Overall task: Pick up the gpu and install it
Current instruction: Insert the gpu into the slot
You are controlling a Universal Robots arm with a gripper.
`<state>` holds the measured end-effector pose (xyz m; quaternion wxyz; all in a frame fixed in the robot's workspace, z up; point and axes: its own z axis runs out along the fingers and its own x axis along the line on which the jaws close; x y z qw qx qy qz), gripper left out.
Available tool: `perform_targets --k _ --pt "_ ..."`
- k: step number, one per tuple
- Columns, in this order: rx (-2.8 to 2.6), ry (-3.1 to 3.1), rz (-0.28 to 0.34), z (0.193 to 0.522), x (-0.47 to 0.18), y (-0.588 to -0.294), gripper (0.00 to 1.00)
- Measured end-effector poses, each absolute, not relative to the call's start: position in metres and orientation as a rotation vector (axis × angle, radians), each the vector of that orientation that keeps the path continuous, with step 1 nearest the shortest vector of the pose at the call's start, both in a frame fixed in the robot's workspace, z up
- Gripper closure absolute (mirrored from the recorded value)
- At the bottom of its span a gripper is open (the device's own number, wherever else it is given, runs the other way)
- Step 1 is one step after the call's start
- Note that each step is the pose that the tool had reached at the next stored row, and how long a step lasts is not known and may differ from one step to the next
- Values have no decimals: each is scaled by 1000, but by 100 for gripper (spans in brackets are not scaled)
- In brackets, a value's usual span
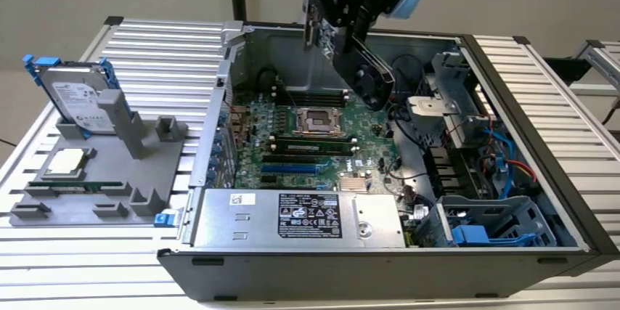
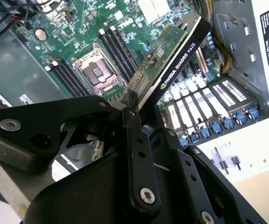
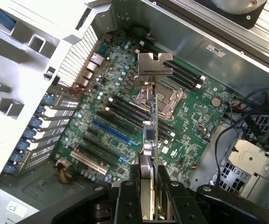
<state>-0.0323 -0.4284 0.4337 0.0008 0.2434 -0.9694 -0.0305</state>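
— Hanging over the open computer case (image 1: 523,143) is how we find the arm. It reaches in from the top of the exterior view, wrist turned so the gripper (image 1: 351,30) points down into the case.

— And the claw?

— We see it drawn narrow and clamped on the gpu (image 1: 368,70). In the first wrist view the fingers (image 3: 126,200) press on either side of the card's thin edge.

— Where does the card sit?

— In the air, above the motherboard (image 1: 310,143) and in none of its slots. In the exterior view it slants, black cover facing us, with its lower end toward the exterior view's right of the CPU socket (image 1: 315,120).

— Which end leads?

— In the first wrist view we look along the card edge-on, and its silver end bracket (image 3: 154,63) is the end farthest from the gripper. The second wrist view shows the green board on one face and the black cover on the other.

— What else do we note?

— A hard drive (image 1: 72,96) with blue rails stands in a gray fixture (image 1: 97,179) on the slatted table (image 1: 165,56), at the exterior view's left of the case and well apart from the gripper. The power supply (image 1: 290,219) lies along the case's near side.
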Motion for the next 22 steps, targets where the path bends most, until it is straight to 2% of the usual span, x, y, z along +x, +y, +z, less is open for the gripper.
perform_targets --k 22 --pt "950 -2988 -96 434 -32 -428 100"
